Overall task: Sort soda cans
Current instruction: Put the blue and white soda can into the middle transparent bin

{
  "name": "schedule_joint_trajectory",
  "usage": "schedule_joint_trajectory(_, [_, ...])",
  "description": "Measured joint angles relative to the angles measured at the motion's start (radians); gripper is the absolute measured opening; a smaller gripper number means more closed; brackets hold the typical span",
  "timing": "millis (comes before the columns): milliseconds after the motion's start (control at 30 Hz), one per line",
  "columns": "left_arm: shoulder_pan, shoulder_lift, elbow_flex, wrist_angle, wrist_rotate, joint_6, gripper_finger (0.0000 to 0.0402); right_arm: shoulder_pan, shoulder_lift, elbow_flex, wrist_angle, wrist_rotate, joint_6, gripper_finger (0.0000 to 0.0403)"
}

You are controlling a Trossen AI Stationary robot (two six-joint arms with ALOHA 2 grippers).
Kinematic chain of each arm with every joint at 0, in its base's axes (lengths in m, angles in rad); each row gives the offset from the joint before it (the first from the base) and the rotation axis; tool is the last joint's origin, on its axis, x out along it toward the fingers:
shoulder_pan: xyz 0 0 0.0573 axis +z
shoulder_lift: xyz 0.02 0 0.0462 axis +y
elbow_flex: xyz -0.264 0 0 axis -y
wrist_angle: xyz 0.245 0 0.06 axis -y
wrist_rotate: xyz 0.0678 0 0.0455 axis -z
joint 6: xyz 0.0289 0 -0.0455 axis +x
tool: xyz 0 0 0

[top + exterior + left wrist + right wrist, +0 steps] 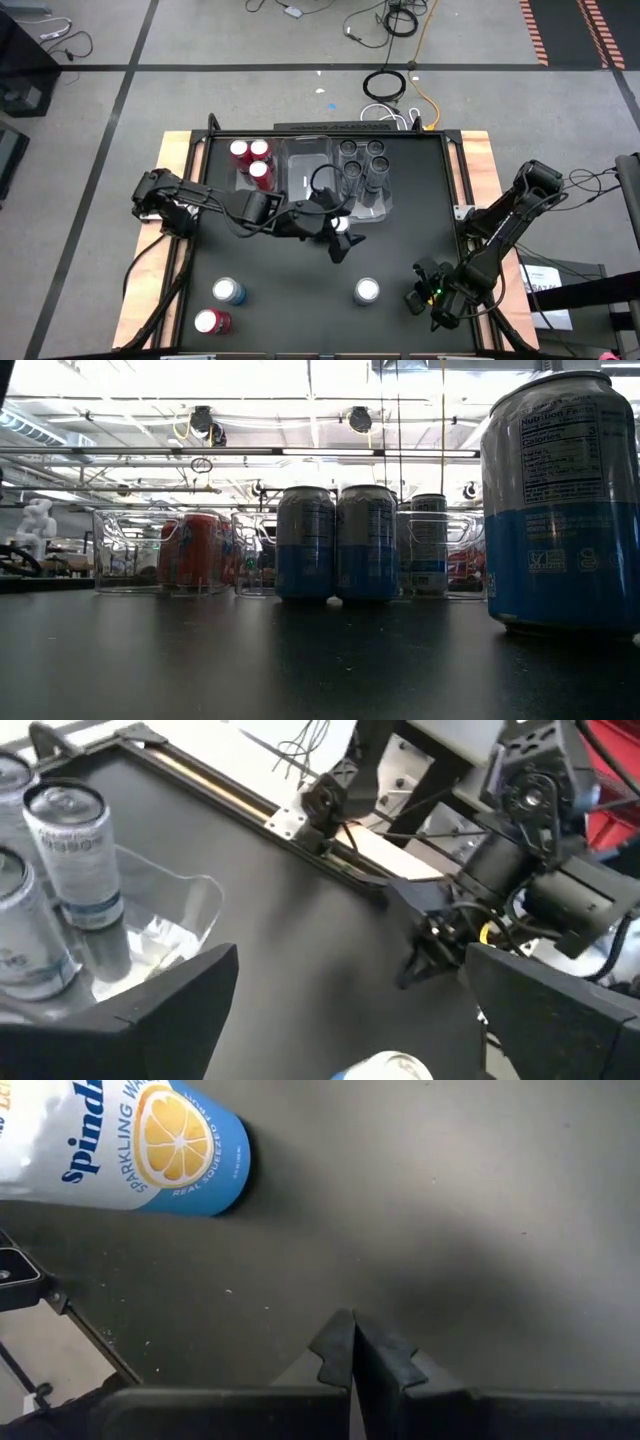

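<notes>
Loose cans near the front edge: one red [212, 322], one blue-and-silver [228, 291] beside it, another blue-and-silver [366, 291] further right. Right gripper [420, 298] parked at the front right, fingers pressed together, holding nothing. Left gripper [342, 243] mid-table, fingers spread wide, empty, just in front of the trays. At the back: red tray [240, 180] holds three reds, grey tray [384, 208] holds four, middle tray [300, 150] looks empty. Judgement: over halfway on what is visible; five loose cans left.
</notes>
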Motion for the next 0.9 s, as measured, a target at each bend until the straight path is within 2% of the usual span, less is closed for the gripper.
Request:
schedule_joint_trajectory(167, [0.003, 0.000, -0.001, -0.027, -0.049, -0.050, 0.0400, 0.000, 0.000, 0.000, -0.009, -0.012, -0.011, 0.0000])
schedule_joint_trajectory(267, [0.003, 0.000, -0.001, -0.026, -0.047, 0.012, 0.0400, -0.001, 0.000, 0.000, -0.009, -0.014, -0.041, 0.0000])
schedule_joint_trajectory(367, [0.003, -0.002, -0.001, -0.050, 0.000, 0.091, 0.0400, -0.005, -0.002, 0.000, 0.006, -0.010, -0.056, 0.0000])
schedule_joint_trajectory(467, [0.003, -0.019, -0.001, -0.162, 0.054, 0.141, 0.0400, -0.005, -0.015, 0.000, 0.039, -0.009, -0.123, 0.0000])
schedule_joint_trajectory(567, [0.001, -0.042, -0.001, -0.353, 0.117, 0.199, 0.0400, -0.005, -0.062, 0.000, 0.047, 0.006, -0.161, 0.0000])
schedule_joint_trajectory(667, [-0.015, -0.049, -0.001, -0.478, 0.133, 0.115, 0.0400, -0.007, -0.124, 0.000, 0.051, 0.096, -0.192, 0.0000])
schedule_joint_trajectory(833, [-0.069, -0.051, -0.004, -0.554, 0.138, 0.167, 0.0400, -0.024, -0.198, 0.001, 0.094, 0.300, -0.284, 0.0000])
schedule_joint_trajectory(900, [-0.087, -0.052, -0.028, -0.552, 0.135, 0.163, 0.0400, -0.040, -0.219, 0.001, 0.099, 0.351, -0.349, 0.0000])
